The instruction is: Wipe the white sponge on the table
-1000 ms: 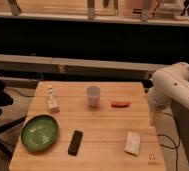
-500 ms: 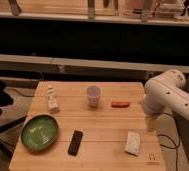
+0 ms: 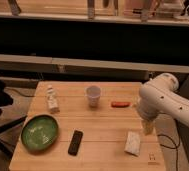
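The white sponge (image 3: 133, 142) lies flat near the front right corner of the light wooden table (image 3: 105, 125). My white arm reaches in from the right, and my gripper (image 3: 147, 127) hangs just above and to the right of the sponge, over the table's right side. It is not touching the sponge as far as I can see.
A green bowl (image 3: 39, 132) sits at the front left, a black remote (image 3: 75, 142) beside it. A translucent cup (image 3: 93, 95), a small white bottle-like figure (image 3: 51, 99) and a red object (image 3: 120, 104) stand further back. A dark logo (image 3: 151, 159) marks the front right corner.
My arm has swung left and down over the table's right side, bringing the gripper closer to the white sponge. The objects on the table have not moved.
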`<state>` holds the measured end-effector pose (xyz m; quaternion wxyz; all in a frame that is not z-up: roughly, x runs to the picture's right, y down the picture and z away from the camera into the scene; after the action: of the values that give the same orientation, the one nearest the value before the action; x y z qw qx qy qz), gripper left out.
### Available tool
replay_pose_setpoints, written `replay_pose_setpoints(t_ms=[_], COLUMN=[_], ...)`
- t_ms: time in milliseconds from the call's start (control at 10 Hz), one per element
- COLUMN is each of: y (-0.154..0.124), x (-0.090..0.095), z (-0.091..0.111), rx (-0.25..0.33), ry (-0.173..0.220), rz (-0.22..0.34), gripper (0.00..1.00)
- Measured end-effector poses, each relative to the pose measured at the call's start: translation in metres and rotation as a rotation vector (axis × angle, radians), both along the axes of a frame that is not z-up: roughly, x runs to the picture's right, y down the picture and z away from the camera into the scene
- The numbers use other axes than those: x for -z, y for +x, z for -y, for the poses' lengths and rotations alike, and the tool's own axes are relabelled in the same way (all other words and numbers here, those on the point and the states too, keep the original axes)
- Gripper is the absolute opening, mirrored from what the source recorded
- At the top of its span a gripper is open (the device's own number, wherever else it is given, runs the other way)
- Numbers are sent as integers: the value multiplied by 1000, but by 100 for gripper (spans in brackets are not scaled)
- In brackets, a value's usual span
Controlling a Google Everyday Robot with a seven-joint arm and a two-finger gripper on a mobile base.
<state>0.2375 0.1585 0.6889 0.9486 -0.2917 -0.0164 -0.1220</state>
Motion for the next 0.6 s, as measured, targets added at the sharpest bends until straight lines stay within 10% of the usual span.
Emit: replay_pose_setpoints(t_ms=[600], y=[-17], x=[-3], z=[-24], rx=[118], ry=[-19], rz=[57], gripper=[80])
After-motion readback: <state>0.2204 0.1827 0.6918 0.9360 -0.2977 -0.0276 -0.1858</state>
